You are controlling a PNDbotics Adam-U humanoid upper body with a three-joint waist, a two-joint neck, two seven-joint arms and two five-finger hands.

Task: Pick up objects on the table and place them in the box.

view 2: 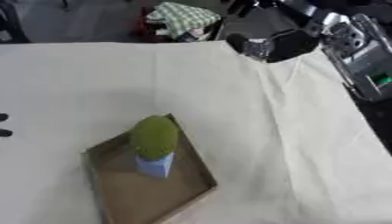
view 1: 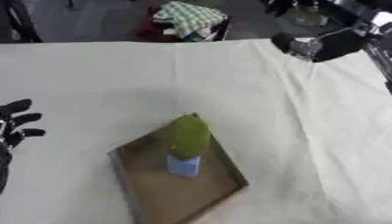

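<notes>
A shallow brown box [view 1: 177, 197] lies askew on the white tablecloth, near the front middle. Inside it a green oval object [view 1: 189, 136] rests near the middle. A small light-blue block [view 1: 183, 166] sits under the green object. My left hand [view 1: 15, 124] is at the left edge, open with fingers sideways, well clear of the box. My right hand [view 1: 315, 45] hangs over the table's far right corner, far from the box, and nothing shows in it. Its black shape is too blurred to read.
The white cloth [view 1: 291, 113] covers the whole table, with creases running down its right side. Beyond the far edge lies a green-checked bundle [view 1: 188, 17] on the floor. My right arm's silver and black links [view 2: 360, 43] cross the upper right corner.
</notes>
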